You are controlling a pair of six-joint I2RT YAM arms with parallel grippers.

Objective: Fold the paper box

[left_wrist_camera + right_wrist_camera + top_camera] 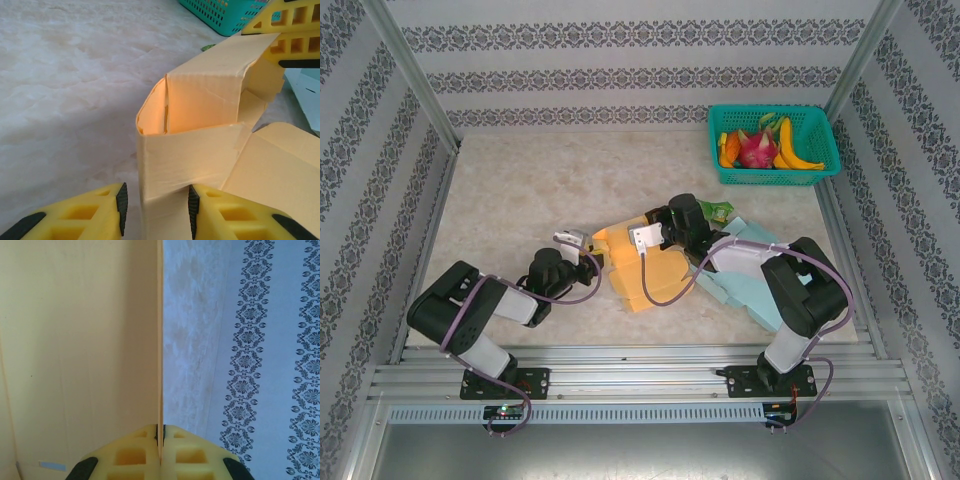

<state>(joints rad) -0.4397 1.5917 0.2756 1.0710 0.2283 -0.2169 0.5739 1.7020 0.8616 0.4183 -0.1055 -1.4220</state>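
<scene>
Nearest us, the left gripper (156, 202) has its jaws parted around a standing wall of the box (200, 100). One pad (191, 210) touches the card and the other stands just off it. The box sits half folded in the middle of the table (540, 180), with one flap lying flat toward us. Past that wall we see the right gripper (160, 432) pressed together on the thin edge of an upright panel. Just right of the box a blue sheet (740, 290) lies under the right arm (800, 290). In the far right corner stands a green basket (775, 177) holding fruit (757, 150)
</scene>
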